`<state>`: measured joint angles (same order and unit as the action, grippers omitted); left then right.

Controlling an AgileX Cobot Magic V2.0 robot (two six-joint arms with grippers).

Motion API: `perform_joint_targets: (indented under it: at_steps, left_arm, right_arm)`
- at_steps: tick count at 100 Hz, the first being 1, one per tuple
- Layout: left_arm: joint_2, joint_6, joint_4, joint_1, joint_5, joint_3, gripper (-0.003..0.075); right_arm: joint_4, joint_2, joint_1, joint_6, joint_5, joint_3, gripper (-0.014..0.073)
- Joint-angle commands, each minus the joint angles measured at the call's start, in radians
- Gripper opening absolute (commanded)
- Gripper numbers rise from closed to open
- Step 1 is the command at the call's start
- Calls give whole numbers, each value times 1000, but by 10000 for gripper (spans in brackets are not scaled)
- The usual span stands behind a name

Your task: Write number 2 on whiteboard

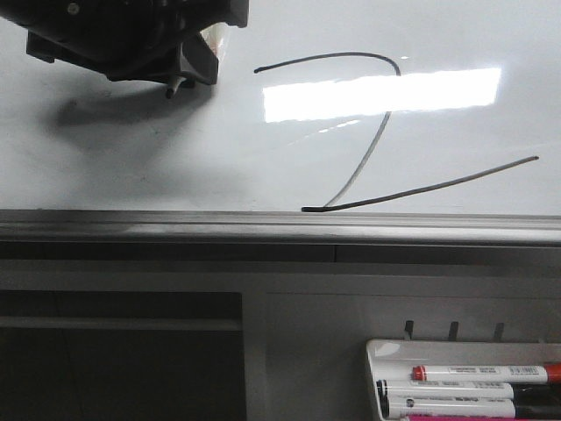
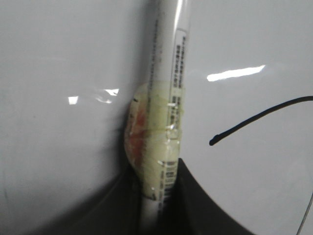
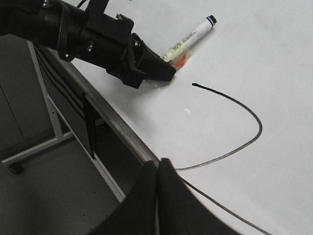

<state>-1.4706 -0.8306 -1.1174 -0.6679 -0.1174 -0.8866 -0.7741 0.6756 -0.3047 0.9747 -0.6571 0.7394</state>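
A large black hand-drawn number 2 (image 1: 372, 132) is on the glossy whiteboard (image 1: 131, 167), with a curved top, a greyish diagonal and a long slanting base stroke. It also shows in the right wrist view (image 3: 244, 112). My left gripper (image 1: 188, 70) hangs over the board left of the 2, shut on a white marker (image 2: 168, 73) wrapped in yellowish tape; the marker also shows in the right wrist view (image 3: 193, 35). The start of the 2's top stroke (image 2: 244, 125) lies beside the marker. My right gripper (image 3: 159, 169) is shut and empty, over the board's near edge.
The grey metal edge rail (image 1: 263, 228) runs along the board's near side. A small white tray (image 1: 386, 360) with several markers (image 1: 478, 373) sits at the lower right. A grey frame and floor (image 3: 44, 186) lie beside the board.
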Motion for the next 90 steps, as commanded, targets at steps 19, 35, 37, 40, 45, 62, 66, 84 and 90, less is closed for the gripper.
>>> perform_joint_targets:
  at_steps: [19, 35, 37, 40, 45, 62, 66, 84, 90]
  left_arm:
    - [-8, 23, -93, 84, 16, -23, -20]
    - [-8, 23, -129, 87, 19, -23, -16]
    - [-8, 23, -127, 87, 22, -23, -9]
    - [-8, 23, -123, 87, 24, -23, 6]
    - [-8, 23, -120, 87, 24, -23, 47]
    - [-10, 23, -120, 87, 24, -23, 151]
    - [-10, 23, -120, 87, 24, -23, 157]
    - [-10, 23, -120, 87, 33, -23, 164]
    - [-10, 23, -112, 87, 33, -23, 195]
  right_arm:
    - [-39, 1, 8, -5, 37, 23, -71]
    - [-39, 1, 8, -5, 37, 23, -71]
    - [-39, 1, 8, -5, 37, 23, -71]
    - [-39, 1, 8, -5, 35, 23, -71]
    - [-39, 1, 8, -5, 33, 23, -71]
    - [-41, 1, 8, -5, 22, 23, -71]
    - [-41, 1, 8, -5, 20, 23, -71]
    - [-41, 1, 8, -5, 20, 23, -71]
    - [-43, 1, 8, -5, 18, 23, -71]
